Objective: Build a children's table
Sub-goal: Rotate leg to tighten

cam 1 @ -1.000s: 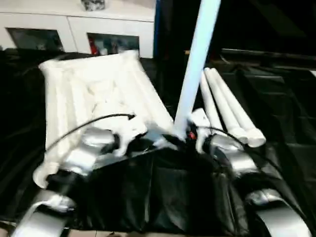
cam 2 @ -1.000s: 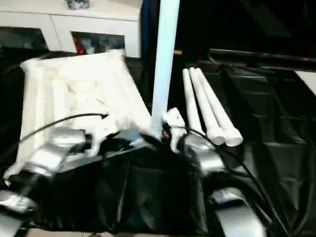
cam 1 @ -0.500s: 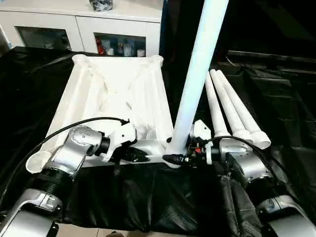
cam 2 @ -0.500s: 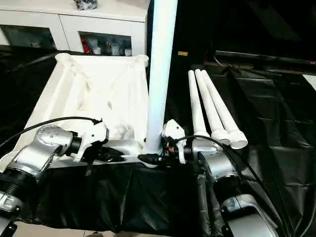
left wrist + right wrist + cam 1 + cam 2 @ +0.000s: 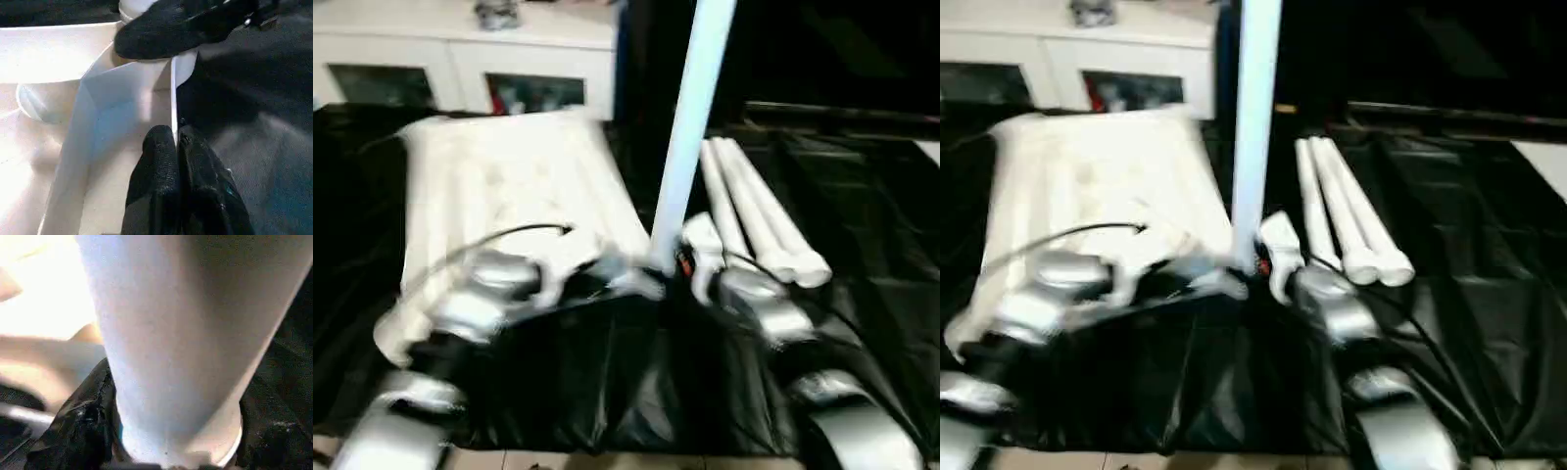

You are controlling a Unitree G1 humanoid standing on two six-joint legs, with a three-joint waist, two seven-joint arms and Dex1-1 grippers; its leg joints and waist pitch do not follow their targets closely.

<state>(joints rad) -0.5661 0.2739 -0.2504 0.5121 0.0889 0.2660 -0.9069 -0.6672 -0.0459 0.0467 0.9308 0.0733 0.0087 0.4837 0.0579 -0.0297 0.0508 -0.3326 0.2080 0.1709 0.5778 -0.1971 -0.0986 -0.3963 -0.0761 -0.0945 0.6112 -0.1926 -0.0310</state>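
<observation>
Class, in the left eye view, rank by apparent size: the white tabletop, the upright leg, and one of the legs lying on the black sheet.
1. tabletop, largest.
2. upright leg.
3. lying leg, smallest, though it lies slanting away from the camera, so true lengths may match.

The tabletop lies left of centre on the covered table, underside up. At its near right corner, in the middle of the frame, one leg stands upright and runs off the top edge. Right of it three more legs lie side by side, reaching toward the upper middle. Behind the tabletop, along the upper left, stands a cabinet. Two forearms enter from the lower corners, meeting at the standing leg's foot.
</observation>
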